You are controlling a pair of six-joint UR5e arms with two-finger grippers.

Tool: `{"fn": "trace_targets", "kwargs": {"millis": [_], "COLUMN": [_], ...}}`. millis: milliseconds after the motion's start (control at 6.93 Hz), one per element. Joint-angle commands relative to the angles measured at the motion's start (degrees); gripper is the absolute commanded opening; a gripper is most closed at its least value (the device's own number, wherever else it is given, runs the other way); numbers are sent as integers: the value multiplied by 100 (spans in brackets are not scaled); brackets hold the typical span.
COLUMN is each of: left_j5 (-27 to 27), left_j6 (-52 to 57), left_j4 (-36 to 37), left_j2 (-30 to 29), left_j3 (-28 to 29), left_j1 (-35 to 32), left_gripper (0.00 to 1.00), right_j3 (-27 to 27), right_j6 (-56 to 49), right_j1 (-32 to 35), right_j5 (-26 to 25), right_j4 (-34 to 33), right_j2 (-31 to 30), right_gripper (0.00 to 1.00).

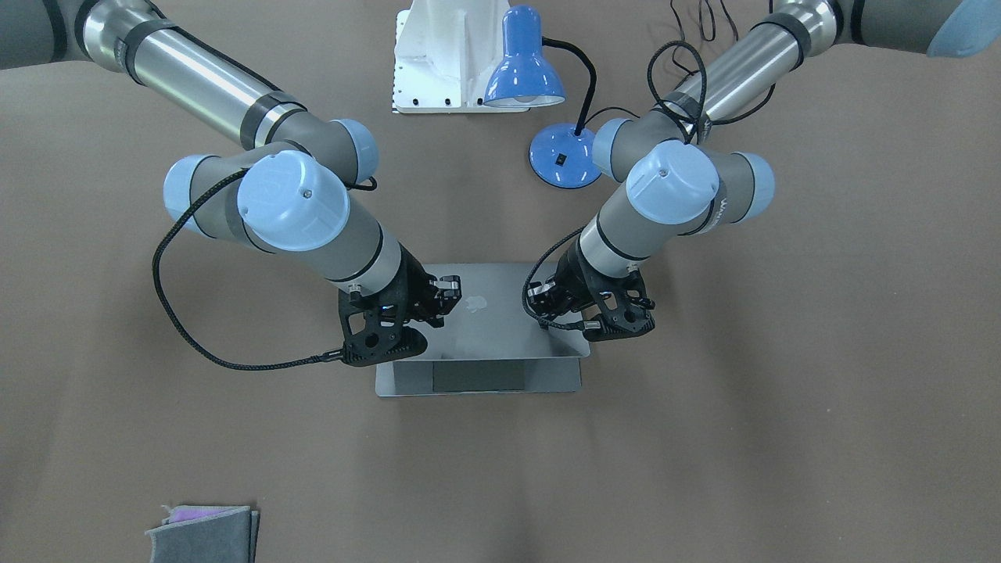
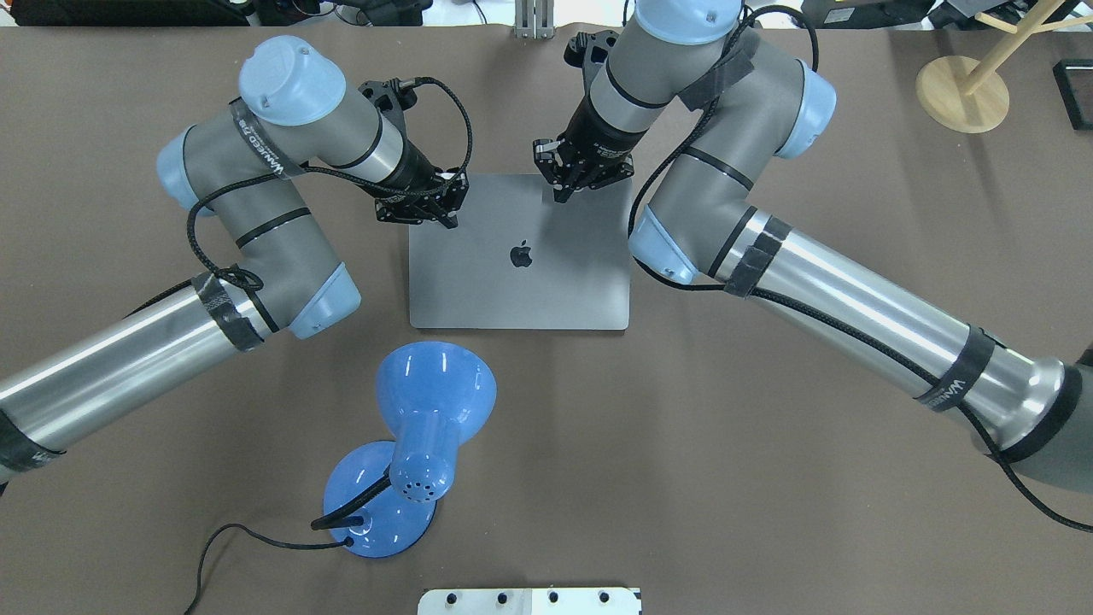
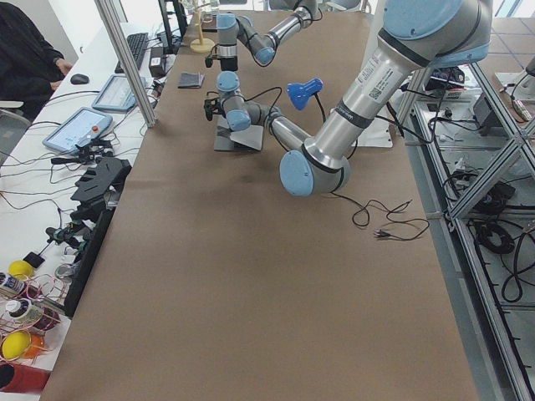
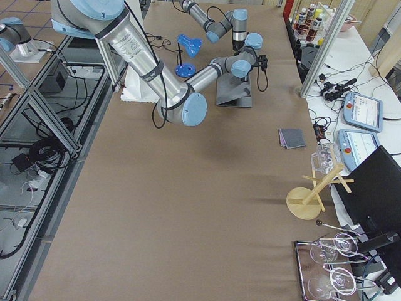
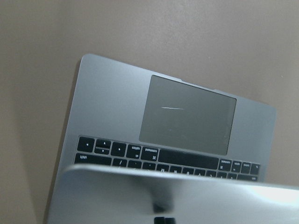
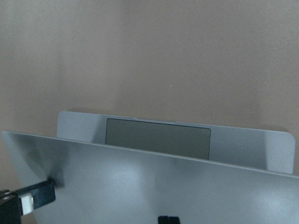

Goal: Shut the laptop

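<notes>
The space-grey laptop [image 2: 521,282] lies mid-table with its lid partly lowered, apple logo up. In the front-facing view its lid [image 1: 500,320] overhangs a strip of base and trackpad. My left gripper [image 2: 444,218] is shut, its tip pressed on the lid's far left corner; it is also in the front-facing view [image 1: 543,301]. My right gripper [image 2: 559,195] is shut, its tip on the lid's far edge near the middle; the front-facing view shows it too [image 1: 450,293]. The left wrist view shows black keys and the trackpad [image 5: 187,116] beyond the lid's edge. The right wrist view shows only the trackpad [image 6: 159,140].
A blue desk lamp [image 2: 427,427] stands on the robot's side of the laptop, its cord trailing left. A white mount plate [image 1: 438,55] lies by the robot's base. A folded grey cloth [image 1: 203,532] lies at the far edge. A wooden stand [image 2: 961,90] is far right.
</notes>
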Motion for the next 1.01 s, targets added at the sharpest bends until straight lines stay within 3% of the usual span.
{"fn": "trace_targets", "kwargs": {"millis": [0,866], "left_j5": [83,250], "left_j6": [69,104], "left_j4": [-56,-214], "left_j2": [-164,-261], "left_j3": [353,820], "left_j1": [8,34], "left_gripper": [0,0], "right_j3": [-707,-1035], "right_j6": [0,0], "right_j1": [-23,-129], "right_j5": [-163,-217], "right_j4": [386,465], "right_j2": [147,182], "right_gripper": [0,0]}}
